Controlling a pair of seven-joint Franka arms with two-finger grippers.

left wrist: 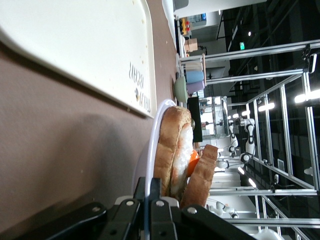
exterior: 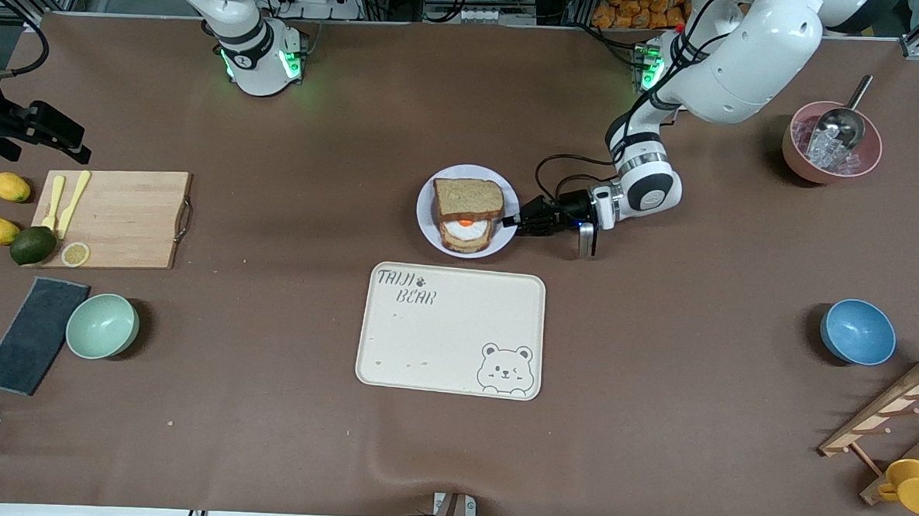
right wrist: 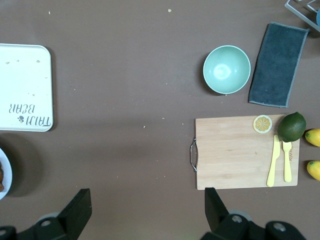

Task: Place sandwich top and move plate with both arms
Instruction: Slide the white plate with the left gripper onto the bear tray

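The pale plate (exterior: 427, 219) sits mid-table, just farther from the front camera than the bear tray. On it a bread slice carries a fried egg (exterior: 465, 226). The sandwich top (exterior: 467, 197) lies tilted over that slice and leaves the egg's nearer part showing. My left gripper (exterior: 514, 220) lies low at the plate's edge toward the left arm's end, shut on the rim. In the left wrist view the fingers (left wrist: 156, 186) pinch the plate rim (left wrist: 152, 135) beside the sandwich top (left wrist: 204, 172). My right gripper (right wrist: 147, 200) hangs open high over bare table, holding nothing, and the plate (right wrist: 4, 172) is at that view's edge.
The cream bear tray (exterior: 450, 331) lies next to the plate, nearer the front camera. Toward the right arm's end are a cutting board (exterior: 116, 216), a mint bowl (exterior: 102, 326), a dark cloth (exterior: 33, 335) and fruit. Toward the left arm's end are a blue bowl (exterior: 857, 331) and a pink bowl (exterior: 831, 142).
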